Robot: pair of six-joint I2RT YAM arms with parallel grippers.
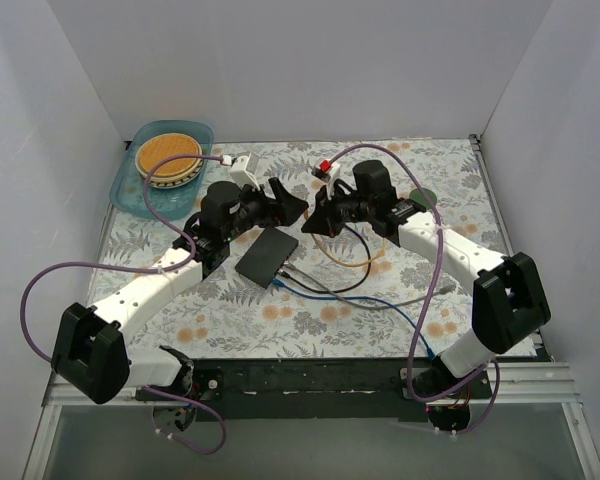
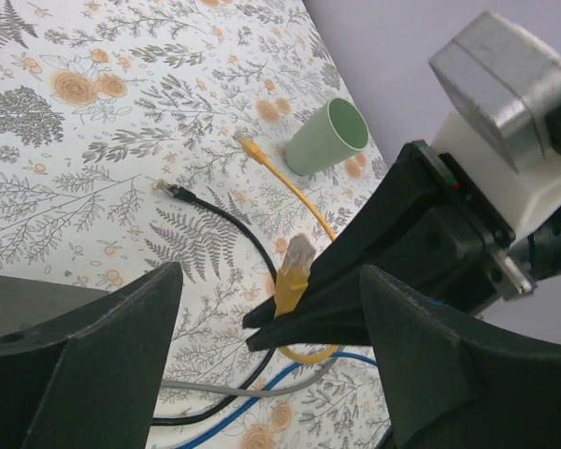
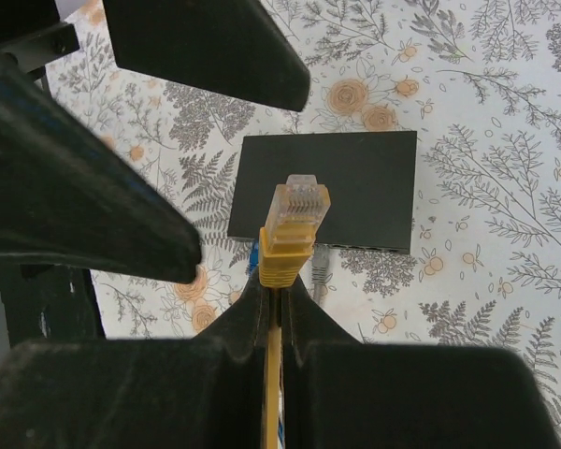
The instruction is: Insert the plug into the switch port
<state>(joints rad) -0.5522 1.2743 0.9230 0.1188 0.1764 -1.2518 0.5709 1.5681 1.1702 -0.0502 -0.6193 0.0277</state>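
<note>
The switch [image 1: 267,256] is a flat black box lying on the floral mat; it also shows in the right wrist view [image 3: 327,187], with blue and grey cables plugged into its near edge. My right gripper [image 3: 279,290] is shut on the yellow cable just behind the yellow plug [image 3: 293,229], whose clear tip points toward the switch from above it. In the left wrist view the plug [image 2: 294,271] sticks up out of the right gripper's tips. My left gripper [image 2: 271,365] is open and empty, its jaws on either side of the right gripper's tips. The two grippers [image 1: 298,208] meet tip to tip above the mat, behind the switch.
A green cup [image 2: 329,136] stands upright at the back right. A teal tray [image 1: 130,185] with a round woven dish stands at the back left. Black [image 2: 224,220], blue and grey cables trail over the mat. The yellow cable's other plug [image 2: 248,143] lies near the cup.
</note>
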